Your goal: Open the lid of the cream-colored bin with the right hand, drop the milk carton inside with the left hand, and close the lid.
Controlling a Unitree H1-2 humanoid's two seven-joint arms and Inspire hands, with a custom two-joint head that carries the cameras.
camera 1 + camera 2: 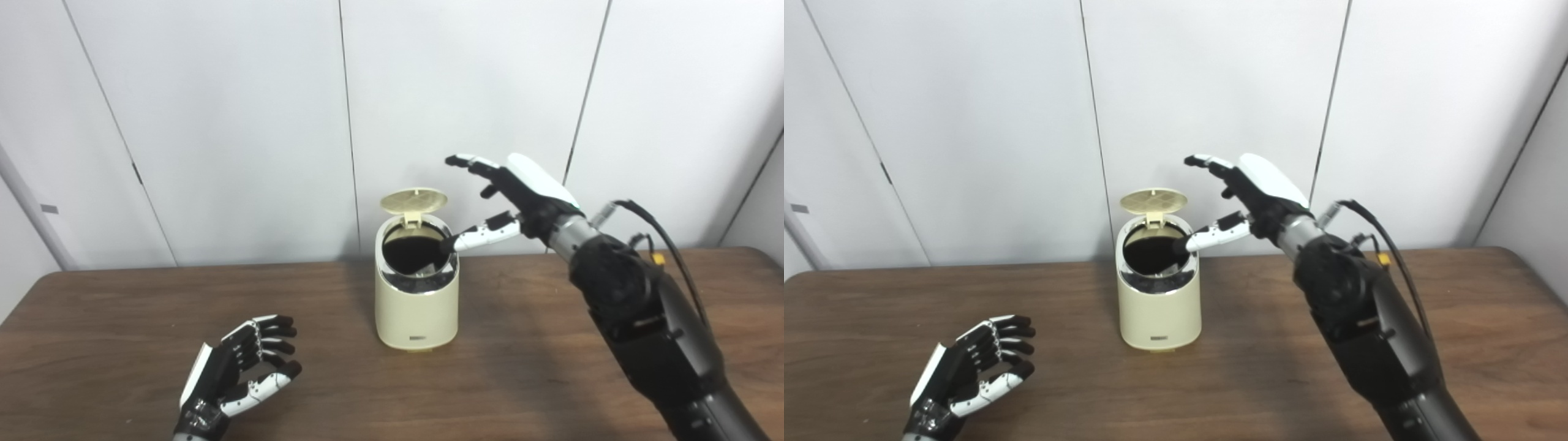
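Hovering right robot hand (520, 196) beside open bin (416, 300).

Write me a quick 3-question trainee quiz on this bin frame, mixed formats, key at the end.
1. True or false: the lid of the cream-colored bin stands open.
2. Multiple choice: the left hand is A) holding a milk carton, B) empty, fingers curled, low over the table, C) inside the bin.
3. Fill in: the thumb of the right hand reaches over the bin's ____.

Key
1. True; it is tipped up at the back.
2. B; no milk carton shows on the table in either view.
3. Rim, at the right side of the opening.
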